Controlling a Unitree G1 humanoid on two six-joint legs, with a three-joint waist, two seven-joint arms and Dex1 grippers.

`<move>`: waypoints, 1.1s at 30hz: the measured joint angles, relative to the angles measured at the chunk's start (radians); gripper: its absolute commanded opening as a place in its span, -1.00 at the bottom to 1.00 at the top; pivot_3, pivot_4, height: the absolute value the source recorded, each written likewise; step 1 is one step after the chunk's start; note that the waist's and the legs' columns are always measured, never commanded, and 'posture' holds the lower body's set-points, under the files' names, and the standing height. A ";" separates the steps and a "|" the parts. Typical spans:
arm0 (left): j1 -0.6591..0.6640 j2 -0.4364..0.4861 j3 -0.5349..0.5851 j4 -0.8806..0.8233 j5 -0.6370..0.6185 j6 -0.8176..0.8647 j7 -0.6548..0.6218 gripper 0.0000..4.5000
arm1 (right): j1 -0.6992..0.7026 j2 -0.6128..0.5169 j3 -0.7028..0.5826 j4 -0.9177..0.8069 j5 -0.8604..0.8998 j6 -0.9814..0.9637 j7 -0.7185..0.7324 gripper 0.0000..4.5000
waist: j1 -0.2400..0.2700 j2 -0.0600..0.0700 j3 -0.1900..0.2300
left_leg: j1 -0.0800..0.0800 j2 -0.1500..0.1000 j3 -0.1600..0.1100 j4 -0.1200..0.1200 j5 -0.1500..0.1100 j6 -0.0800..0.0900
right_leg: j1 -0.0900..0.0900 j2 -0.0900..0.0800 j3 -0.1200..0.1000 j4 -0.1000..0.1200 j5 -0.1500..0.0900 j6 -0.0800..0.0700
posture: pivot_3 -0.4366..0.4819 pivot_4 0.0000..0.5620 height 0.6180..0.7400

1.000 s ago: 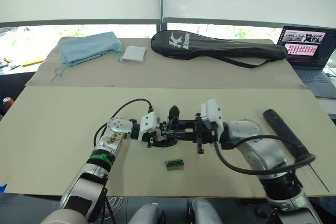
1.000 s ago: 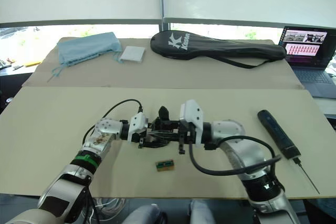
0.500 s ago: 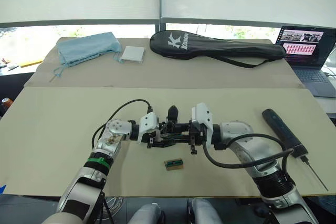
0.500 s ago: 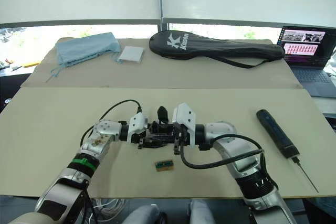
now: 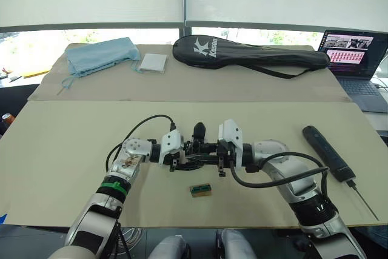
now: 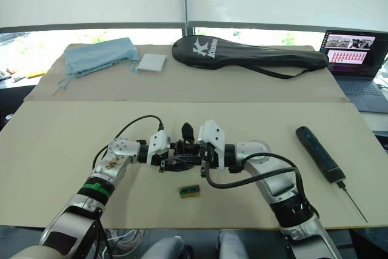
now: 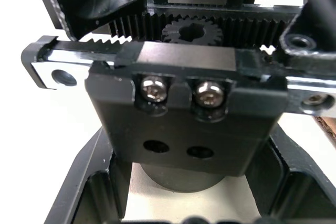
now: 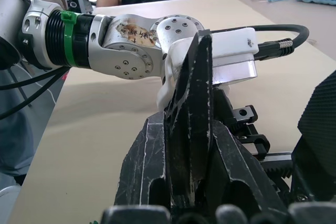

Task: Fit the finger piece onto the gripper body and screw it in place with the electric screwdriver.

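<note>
Compared with a second ago, the right arm's white-mounted gripper [image 5: 222,163] is seen drawn in toward the frame centre, so that the loose black tapered finger piece [image 8: 190,124] clamped between its fingers is now brought against the small black gripper body with its rack-and-gear top [image 7: 185,114]. That body is gripped by the left gripper [image 5: 179,161], just left of centre on the tan table [image 5: 60,150]. From this the fitting step is judged nearly reached (seating cannot be confirmed), while two empty holes under the two fitted screws are shown in the left wrist view. The thick dark pen-shaped electric screwdriver [image 5: 328,153] is left lying at the right edge, untouched. Two bags and a white packet lie at the back of the table; a small green-and-brown block [image 5: 201,190] lies loose below centre.
</note>
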 measured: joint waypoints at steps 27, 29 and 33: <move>-0.010 0.001 0.000 0.013 0.000 -0.002 -0.004 0.05 | -0.031 -0.034 0.013 -0.042 -0.003 0.108 -0.015 -0.80 | 0.001 0.000 -0.002 | 0.000 0.000 0.000 0.000 0.000 0.000 | 0.000 -0.001 0.001 0.000 0.000 0.000 | -0.05 -0.47 1.00; -0.010 0.001 0.000 0.014 0.000 -0.002 -0.005 0.05 | -0.032 -0.038 0.013 -0.052 -0.001 0.123 -0.018 -0.80 | 0.001 0.000 -0.003 | 0.000 0.000 0.000 0.000 0.000 0.000 | 0.000 -0.001 0.001 0.000 0.000 0.000 | -0.05 -0.47 1.00; -0.011 0.001 0.000 0.015 0.000 -0.002 -0.005 0.05 | -0.035 -0.044 0.013 -0.062 0.000 0.139 -0.019 -0.80 | 0.001 0.000 -0.003 | 0.000 0.000 0.000 0.000 0.000 0.000 | 0.000 -0.001 0.001 0.000 0.000 0.000 | -0.05 -0.47 1.00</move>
